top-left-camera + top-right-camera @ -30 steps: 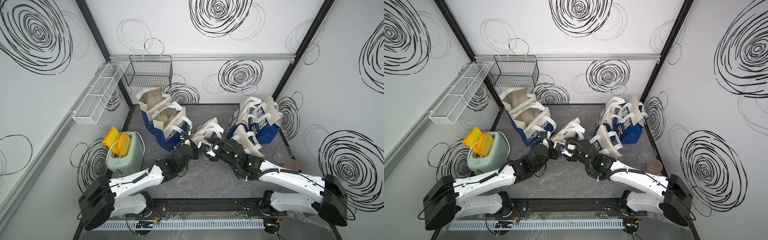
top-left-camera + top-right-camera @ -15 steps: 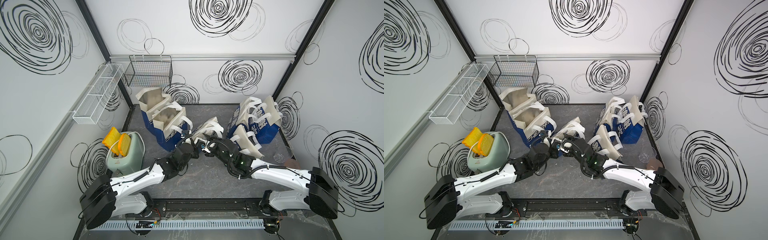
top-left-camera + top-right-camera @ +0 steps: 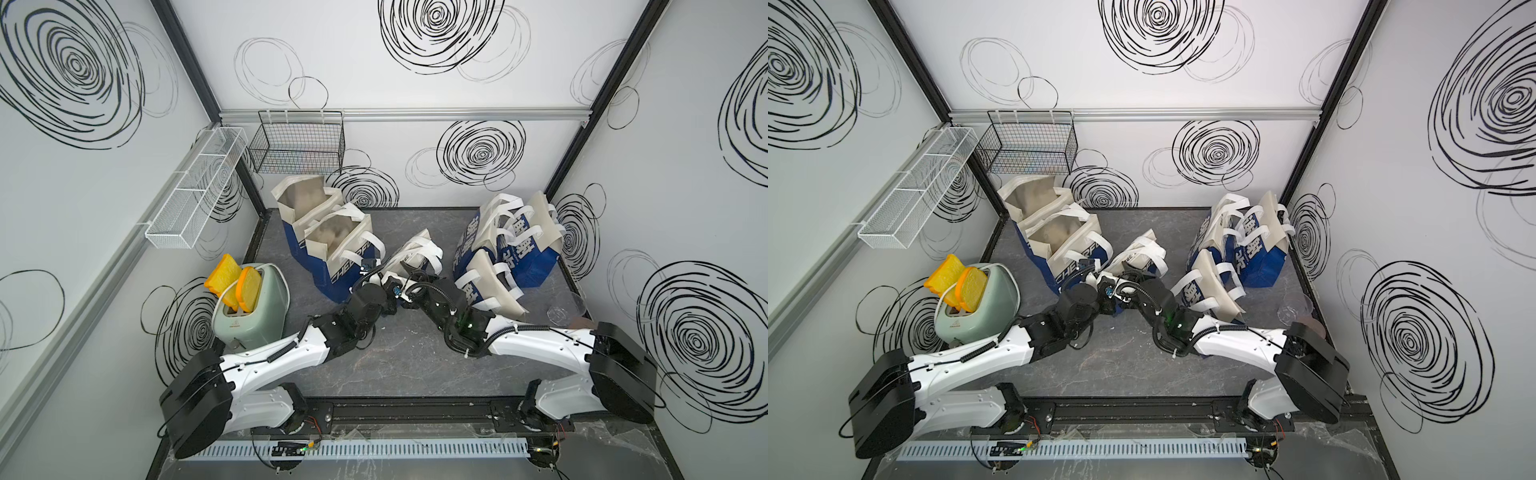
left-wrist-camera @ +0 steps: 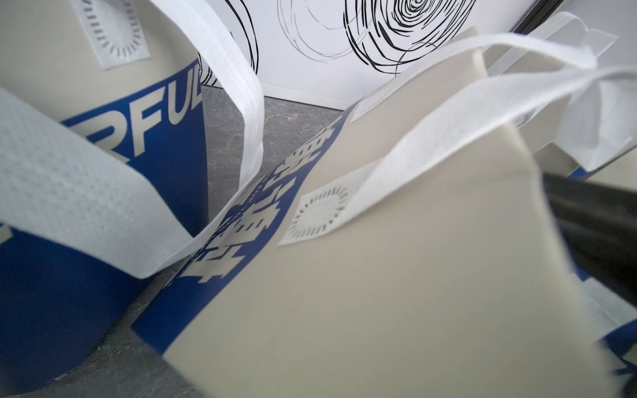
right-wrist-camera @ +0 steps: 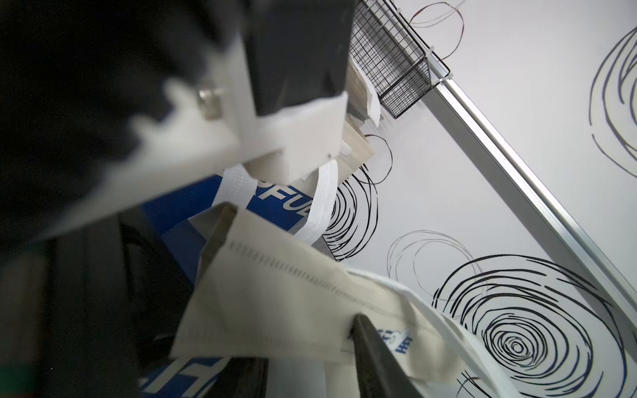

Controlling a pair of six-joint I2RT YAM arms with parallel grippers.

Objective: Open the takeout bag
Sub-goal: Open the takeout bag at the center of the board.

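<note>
Top views, near edge outward: we log both arms reaching in from 6 o'clock over the grey table (image 3: 415,365). At 8 o'clock stands a mint toaster (image 3: 253,309) with two toast slices (image 3: 235,279) sticking up. At 4 o'clock, by the wall, is a clear glass (image 3: 567,309).

Just short of the table's middle, the left gripper (image 3: 390,286) and the right gripper (image 3: 411,286) sit nose to nose, nearly touching. The takeout bag (image 3: 411,261) slumps directly at their 12 o'clock. Its near edge is against both tools and its white handles flop toward 1 o'clock.

Left gripper: closed tight. Its tips are hidden from us, so we cannot tell whether any cloth is caught. Its wrist camera is filled by the bag's beige panel and blue printed band, very close.

Right gripper: jaws apart. In the right wrist view the two dark fingers (image 5: 375,361) stand astride the bag's stitched top hem, with cloth lying between them. We cannot tell whether it is pinched. The bag's mouth looks folded flat.

Farther out:
- Two open bags (image 3: 332,241) at 11 o'clock.
- A cluster of folded bags (image 3: 507,245) at 1 o'clock.

On the walls beyond:
- A white wire rack (image 3: 195,187) at 10 o'clock.
- A black wire basket (image 3: 299,147) at 11 o'clock.
</note>
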